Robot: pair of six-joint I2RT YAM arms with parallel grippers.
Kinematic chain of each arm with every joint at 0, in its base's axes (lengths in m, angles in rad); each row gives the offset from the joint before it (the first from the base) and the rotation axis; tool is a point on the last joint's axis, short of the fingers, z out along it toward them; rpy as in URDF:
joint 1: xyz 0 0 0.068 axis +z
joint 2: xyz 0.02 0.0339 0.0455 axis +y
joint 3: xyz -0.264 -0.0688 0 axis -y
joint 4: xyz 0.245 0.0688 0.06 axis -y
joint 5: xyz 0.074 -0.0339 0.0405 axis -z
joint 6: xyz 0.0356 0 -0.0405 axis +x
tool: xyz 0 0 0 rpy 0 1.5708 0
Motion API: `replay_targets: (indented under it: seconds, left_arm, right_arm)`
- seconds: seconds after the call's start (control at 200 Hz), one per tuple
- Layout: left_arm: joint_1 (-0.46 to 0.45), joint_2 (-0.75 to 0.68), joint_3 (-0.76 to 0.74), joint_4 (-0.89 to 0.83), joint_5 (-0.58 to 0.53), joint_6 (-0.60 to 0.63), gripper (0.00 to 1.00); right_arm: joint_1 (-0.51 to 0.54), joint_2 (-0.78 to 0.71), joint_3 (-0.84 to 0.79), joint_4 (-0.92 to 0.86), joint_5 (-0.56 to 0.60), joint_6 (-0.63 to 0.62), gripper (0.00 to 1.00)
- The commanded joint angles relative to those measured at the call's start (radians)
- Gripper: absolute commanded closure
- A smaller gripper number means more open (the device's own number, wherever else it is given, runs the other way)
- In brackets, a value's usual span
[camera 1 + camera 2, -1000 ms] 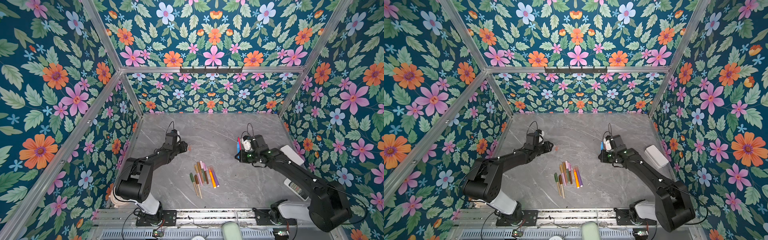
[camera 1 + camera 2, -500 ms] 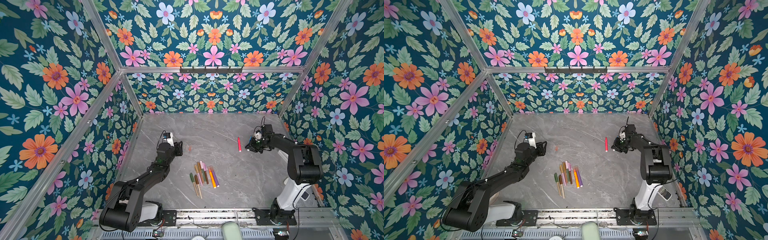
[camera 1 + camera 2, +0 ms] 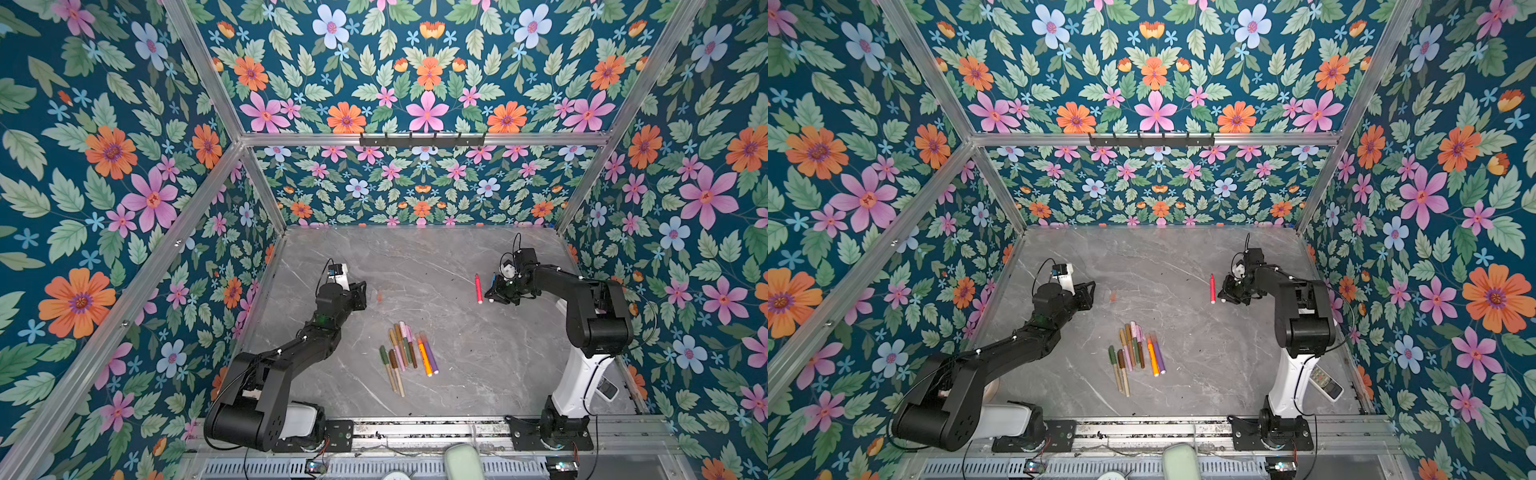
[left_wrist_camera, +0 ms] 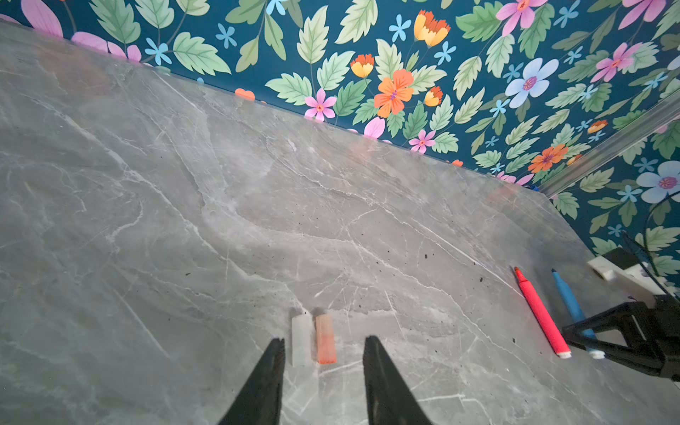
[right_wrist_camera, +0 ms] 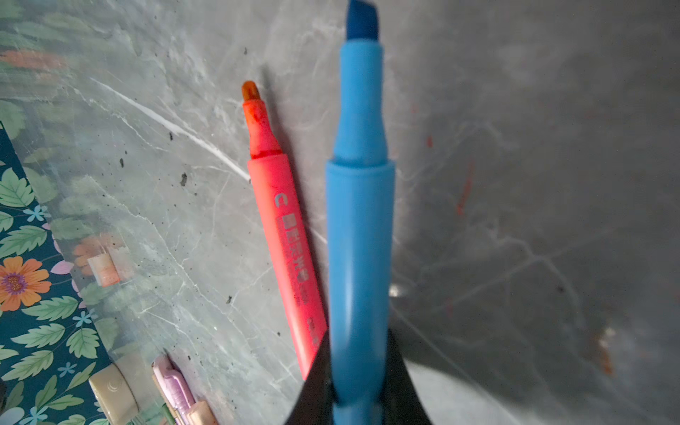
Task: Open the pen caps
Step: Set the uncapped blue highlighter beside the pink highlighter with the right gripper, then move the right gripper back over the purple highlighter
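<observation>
Evidently the right gripper [image 5: 358,340] clamped the uncapped blue pen [image 5: 360,220], parallel just right of the red pen [image 5: 283,228] (left gripper [image 4: 324,339] part-open, empty).

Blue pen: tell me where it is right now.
The blue pen, uncapped, is clamped in the right gripper, on the right side in both top views, close beside the red pen lying on the table.

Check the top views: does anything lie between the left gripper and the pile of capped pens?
Nothing visible. Bare table separates the left gripper from the pile of capped pens; the two loose caps lie just ahead of it, off that line.
</observation>
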Motion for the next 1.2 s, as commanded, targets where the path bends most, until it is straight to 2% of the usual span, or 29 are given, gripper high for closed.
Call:
replay_targets:
  seconds: [0.0,0.1,0.175,0.55,0.69,0.765,0.87,1.005,1.195]
  left_arm:
    - [0.0,0.005,0.007,0.022,0.004,-0.003,0.61]
    - [0.001,0.01,0.009,0.022,0.005,-0.003,0.61]
    - [0.0,0.016,0.011,0.022,0.009,-0.004,0.61]
    - [0.0,0.043,0.027,0.015,0.02,-0.005,0.61]
    - [0.0,0.043,0.026,0.014,0.018,-0.005,0.61]
    - [0.0,0.043,0.027,0.014,0.019,-0.006,0.61]
    - [0.001,0.043,0.029,0.013,0.02,-0.006,0.61]
    - [0.0,0.035,0.03,0.007,0.024,-0.01,0.61]
    - [0.001,0.014,0.042,-0.03,0.033,-0.014,0.61]
  right_arm:
    - [0.001,0.005,0.008,-0.013,-0.027,-0.009,0.73]
    - [0.001,0.005,0.009,-0.005,-0.04,-0.004,0.54]
    - [0.001,0.005,0.014,-0.005,-0.047,-0.002,0.47]
    - [0.005,0.014,0.034,-0.011,-0.066,0.008,0.44]
    - [0.037,-0.023,0.017,-0.017,-0.018,0.001,0.44]
    - [0.074,-0.061,0.012,-0.053,0.045,-0.006,0.45]
    - [0.191,-0.147,-0.014,-0.118,0.193,-0.027,0.46]
    - [0.437,-0.236,-0.046,-0.213,0.378,-0.049,0.46]
    - [0.729,-0.276,-0.088,-0.269,0.418,0.045,0.47]
